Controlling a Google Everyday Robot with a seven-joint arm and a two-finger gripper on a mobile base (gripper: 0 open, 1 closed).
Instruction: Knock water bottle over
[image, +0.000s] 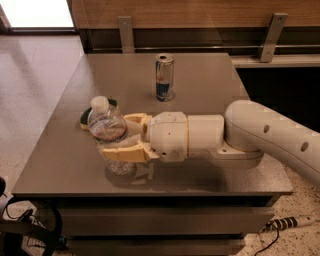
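The water bottle (106, 125), clear ribbed plastic with a white cap and a red and blue label band, stands near the table's front left and leans toward the left. My gripper (116, 136) reaches in from the right and has the bottle between its two tan fingers, one behind it (136, 119) and one in front of it (125, 153). The fingers lie against the bottle's middle. The bottle's base rests on the table top below the front finger.
A slim silver-and-blue drink can (164, 77) stands upright at the back middle of the grey table (210, 80). A dark green flat object (85, 117) lies just behind the bottle. My white arm (270, 135) covers the table's right front. A wooden wall with metal brackets runs behind.
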